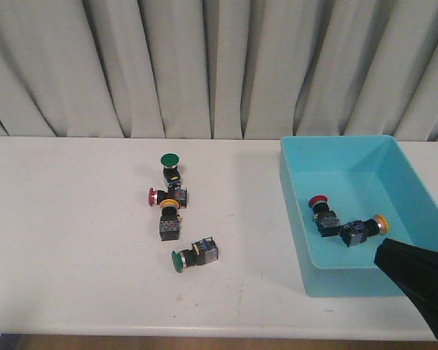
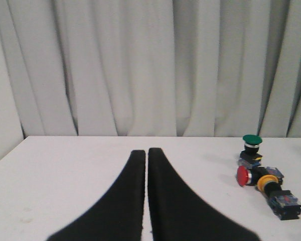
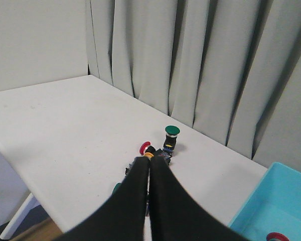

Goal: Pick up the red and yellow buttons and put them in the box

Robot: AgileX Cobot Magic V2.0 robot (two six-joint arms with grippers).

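Observation:
On the table a red button (image 1: 152,196) lies on its side, touching a yellow button (image 1: 168,213). Both also show in the left wrist view, red (image 2: 242,176) and yellow (image 2: 267,183), and in the right wrist view, red (image 3: 145,147) and yellow (image 3: 150,155). The turquoise box (image 1: 293,191) stands at the right and holds a red button (image 1: 318,200) and a yellow button (image 1: 380,224). My right gripper (image 1: 385,255) is shut and empty at the box's front right corner, its fingertips (image 3: 149,161) closed together. My left gripper (image 2: 146,153) is shut and empty, left of the cluster and out of the front view.
A green button (image 1: 169,160) stands upright behind the cluster. A second green button (image 1: 179,260) lies on its side in front of it. Grey curtains hang behind the table. The table's front edge runs close below the box.

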